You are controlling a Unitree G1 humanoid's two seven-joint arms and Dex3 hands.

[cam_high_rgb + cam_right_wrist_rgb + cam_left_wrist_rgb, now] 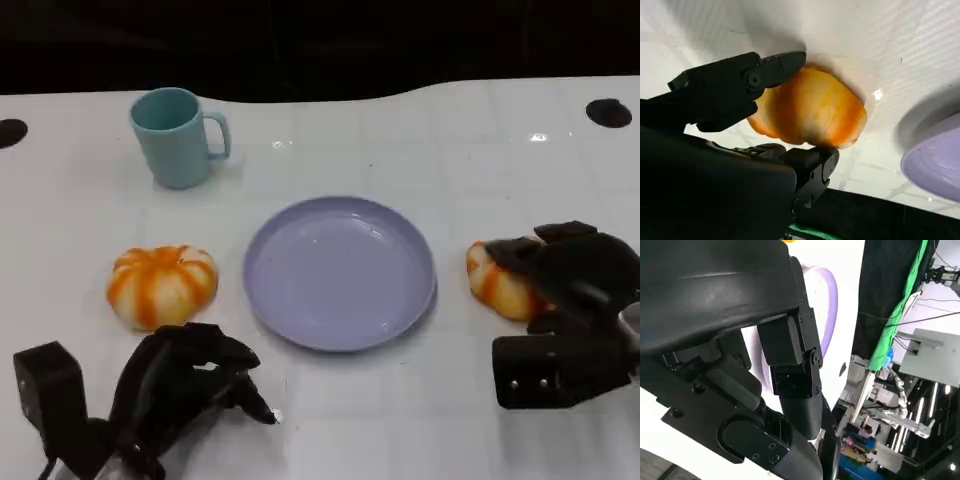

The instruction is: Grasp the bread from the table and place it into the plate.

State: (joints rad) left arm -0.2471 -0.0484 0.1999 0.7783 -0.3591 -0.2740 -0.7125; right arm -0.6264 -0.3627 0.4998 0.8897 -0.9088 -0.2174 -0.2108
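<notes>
A: While the white table (470, 150) fills the head view, take the lilac plate (340, 272) as landmark. Nothing lies on it.

B: Noted. Largest next: the right hand (560, 300), to the plate's right, draped over an orange-and-white bread roll (495, 280) that sits on the table just beside the plate's rim, not touching it.

A: Head view hides the contact. Does the wrist camera help?

B: Yes. Right wrist view has the same roll (810, 107) between black fingers (735, 80), one set along its upper side and another touching it from below. Roll looks seated on the tabletop; plate edge (935, 165) near it, apart. I log the hand as open around the roll.

A: Left hand (185, 385)?

B: On the near side of the plate, toward its left, raised above the table. Fingers curled inward, nothing in them as far as the head view tells. Left wrist view shows its own black shell and fingers (795, 370) close up with a strip of the plate's rim (830, 305) behind; room clutter and a green cloth (900, 305) beyond the table, which the head view lacks.

A: Smaller items?

B: Second striped roll (162, 285) left of the plate, clear of it and just beyond the left hand. Teal mug (178, 137) on the far side, to the left, upright, handle pointing toward the plate's side.
</notes>
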